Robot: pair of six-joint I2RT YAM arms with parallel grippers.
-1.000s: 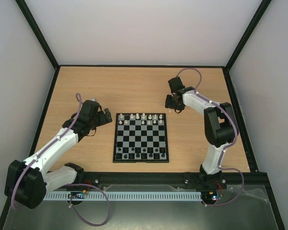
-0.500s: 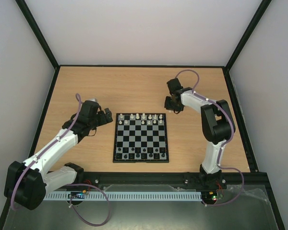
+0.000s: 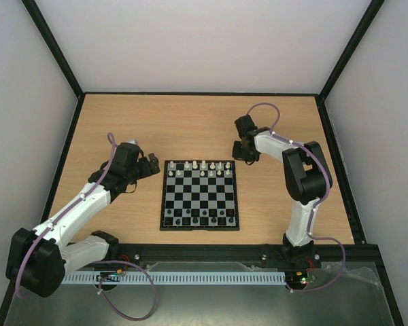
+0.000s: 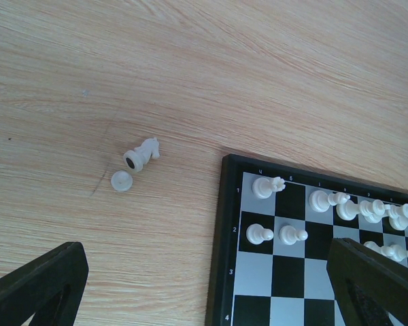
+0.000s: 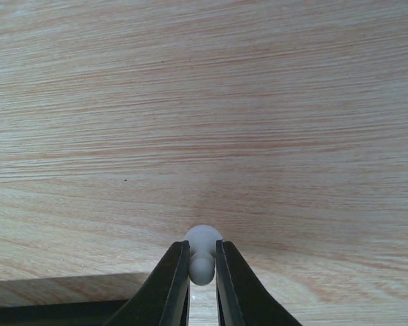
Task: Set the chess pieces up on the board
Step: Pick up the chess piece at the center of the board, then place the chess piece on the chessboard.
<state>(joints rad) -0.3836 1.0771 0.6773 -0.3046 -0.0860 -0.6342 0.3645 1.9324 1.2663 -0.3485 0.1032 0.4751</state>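
Two chess pieces (image 4: pixel 141 153) are seen lying on the table (image 4: pixel 190 68) near the board (image 4: pixel 226 224); left gripper (image 3: pixel 148 165) fingers are spread apart, right gripper (image 5: pixel 202 257) is clamped on a whitish piece (image 5: pixel 203 239).

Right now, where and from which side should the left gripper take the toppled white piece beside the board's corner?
Probably from above, open left gripper closing across the slim middle of the toppled piece: it lies flat, its round base near a smaller white piece the fingers should avoid.
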